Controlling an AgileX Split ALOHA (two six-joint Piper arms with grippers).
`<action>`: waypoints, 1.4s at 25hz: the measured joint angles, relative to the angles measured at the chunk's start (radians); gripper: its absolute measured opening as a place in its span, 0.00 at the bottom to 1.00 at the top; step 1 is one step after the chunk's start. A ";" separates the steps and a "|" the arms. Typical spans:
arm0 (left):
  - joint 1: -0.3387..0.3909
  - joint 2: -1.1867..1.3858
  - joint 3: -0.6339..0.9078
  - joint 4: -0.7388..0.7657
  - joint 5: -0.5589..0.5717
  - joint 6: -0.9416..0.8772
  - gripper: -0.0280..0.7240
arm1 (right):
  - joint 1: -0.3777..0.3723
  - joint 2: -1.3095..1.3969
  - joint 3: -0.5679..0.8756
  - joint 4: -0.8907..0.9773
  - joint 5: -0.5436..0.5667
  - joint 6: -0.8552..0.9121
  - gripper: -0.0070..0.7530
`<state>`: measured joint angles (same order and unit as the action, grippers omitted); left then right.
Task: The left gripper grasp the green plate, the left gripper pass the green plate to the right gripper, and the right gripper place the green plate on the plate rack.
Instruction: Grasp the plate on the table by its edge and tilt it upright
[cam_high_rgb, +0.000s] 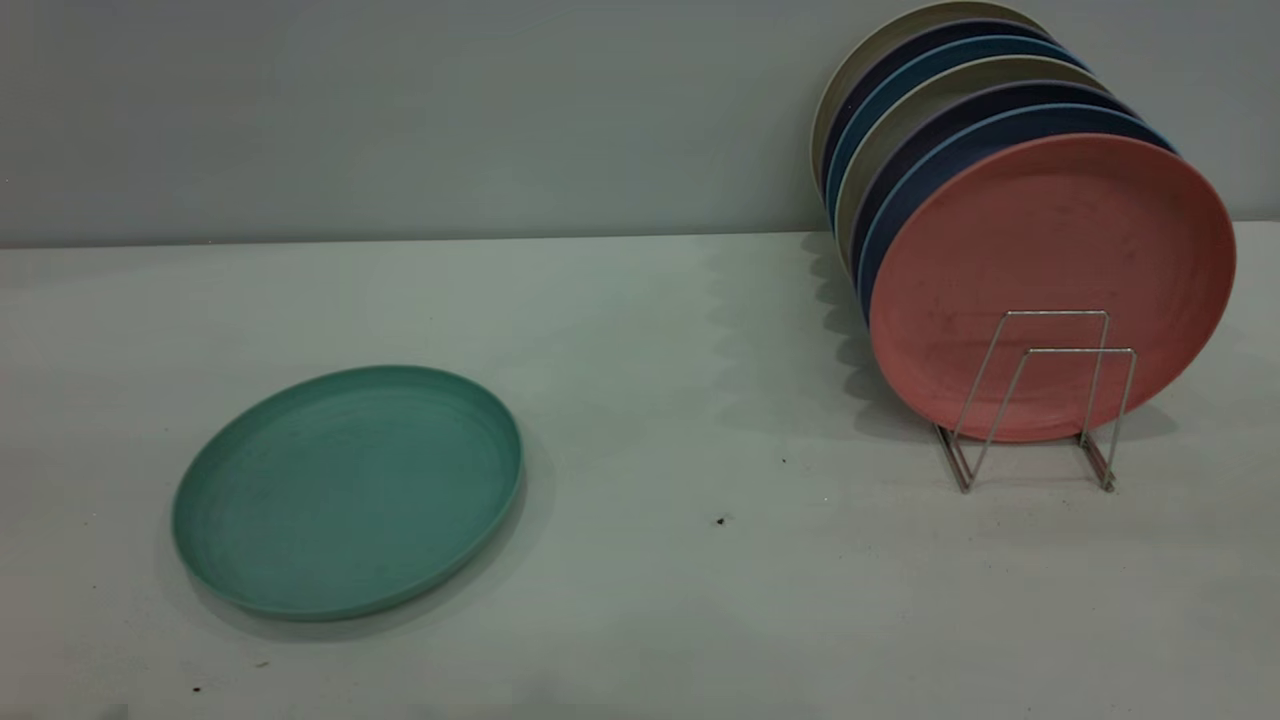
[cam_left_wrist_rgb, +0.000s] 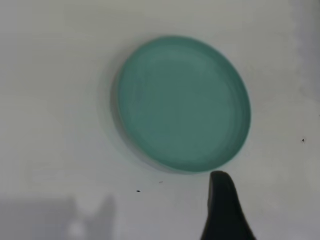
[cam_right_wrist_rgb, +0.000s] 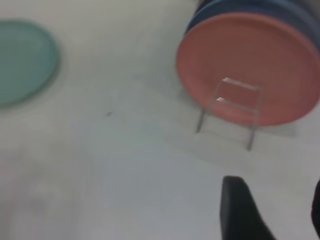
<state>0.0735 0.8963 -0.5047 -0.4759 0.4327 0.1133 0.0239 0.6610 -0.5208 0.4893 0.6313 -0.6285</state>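
Note:
The green plate (cam_high_rgb: 345, 490) lies flat on the table at the left, also seen in the left wrist view (cam_left_wrist_rgb: 182, 102) and at the edge of the right wrist view (cam_right_wrist_rgb: 20, 60). The plate rack (cam_high_rgb: 1080, 350) stands at the right, its two front wire loops bare (cam_right_wrist_rgb: 242, 85). Neither gripper shows in the exterior view. My left gripper (cam_left_wrist_rgb: 272, 200) hovers above the table just short of the plate's rim, with one black finger (cam_left_wrist_rgb: 222, 210) showing and bare table beside it. My right gripper (cam_right_wrist_rgb: 277, 200) hangs open over the table short of the rack, holding nothing.
A salmon-pink plate (cam_high_rgb: 1050, 260) stands upright in the rack, with several blue and beige plates (cam_high_rgb: 930, 120) stacked behind it toward the wall. Bare white table (cam_high_rgb: 700, 400) lies between the green plate and the rack.

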 joint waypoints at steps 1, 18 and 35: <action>0.000 0.043 0.000 -0.025 -0.024 0.000 0.69 | 0.000 0.034 -0.014 0.023 0.000 -0.030 0.52; 0.011 0.738 -0.103 -0.159 -0.226 0.245 0.55 | 0.000 0.266 -0.098 0.183 0.059 -0.183 0.52; 0.022 1.107 -0.360 -0.164 -0.156 0.228 0.50 | 0.000 0.266 -0.099 0.183 0.060 -0.186 0.52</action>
<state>0.0958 2.0029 -0.8648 -0.6404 0.2764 0.3410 0.0239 0.9266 -0.6201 0.6726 0.6913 -0.8143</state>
